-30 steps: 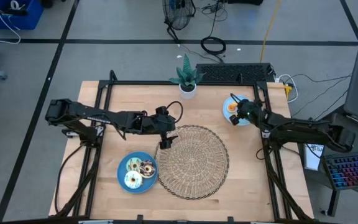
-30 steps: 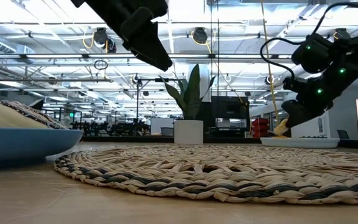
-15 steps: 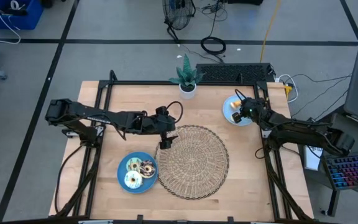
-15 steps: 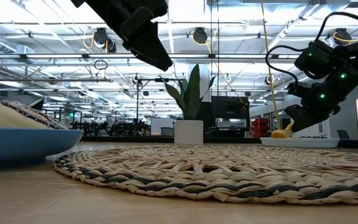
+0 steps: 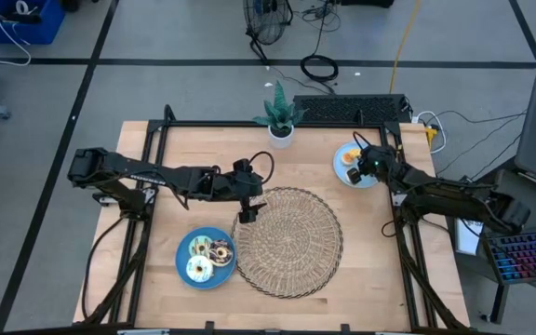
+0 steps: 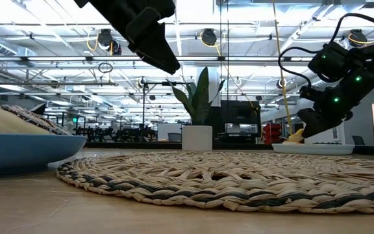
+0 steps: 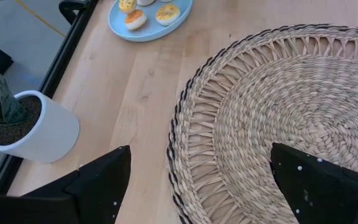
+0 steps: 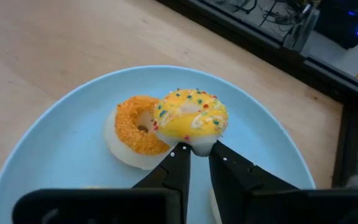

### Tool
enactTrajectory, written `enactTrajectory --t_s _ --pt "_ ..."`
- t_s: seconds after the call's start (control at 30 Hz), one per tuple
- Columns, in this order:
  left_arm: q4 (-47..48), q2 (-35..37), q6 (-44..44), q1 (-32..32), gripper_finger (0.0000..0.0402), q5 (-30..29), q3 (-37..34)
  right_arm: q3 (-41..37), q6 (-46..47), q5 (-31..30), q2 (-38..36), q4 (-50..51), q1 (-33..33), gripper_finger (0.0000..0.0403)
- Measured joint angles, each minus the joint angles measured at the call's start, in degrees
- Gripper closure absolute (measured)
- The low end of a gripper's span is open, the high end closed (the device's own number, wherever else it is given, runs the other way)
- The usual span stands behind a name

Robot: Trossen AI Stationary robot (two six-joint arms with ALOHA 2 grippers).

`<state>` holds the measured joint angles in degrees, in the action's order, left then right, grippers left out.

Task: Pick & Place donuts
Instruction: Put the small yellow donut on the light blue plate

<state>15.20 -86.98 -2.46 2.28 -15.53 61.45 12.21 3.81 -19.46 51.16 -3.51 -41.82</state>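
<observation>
Right wrist view: my right gripper (image 8: pixel 197 155) has its fingers nearly together, pinching the yellow donut's (image 8: pixel 192 118) near edge; it leans on the orange donut (image 8: pixel 137 127) on the far plate (image 8: pixel 55 155). Left gripper (image 7: pixel 197 186), wide apart, hovers over the mat (image 7: pixel 291 93), well away.

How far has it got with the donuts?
Which plate is the goal is unclear. Done, it seems: an orange donut lies on the light plate. In hand: the right gripper is at a yellow donut leaning on it. Left, if they must move: several donuts on the dark plate. The left gripper hovers open over the mat.
</observation>
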Motion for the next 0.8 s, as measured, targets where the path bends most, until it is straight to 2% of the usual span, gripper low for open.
enactTrajectory --t_s 0.67,0.8 --pt "0.0 0.0 0.3 0.0 0.0025 0.2 0.0 0.0 0.0 0.0 0.0 -2.2 -0.9 0.0361" --pt "0.0 0.0 0.4 0.0 0.0024 0.2 0.0 0.0 -0.5 -3.3 0.0 -1.8 -0.9 0.0373"
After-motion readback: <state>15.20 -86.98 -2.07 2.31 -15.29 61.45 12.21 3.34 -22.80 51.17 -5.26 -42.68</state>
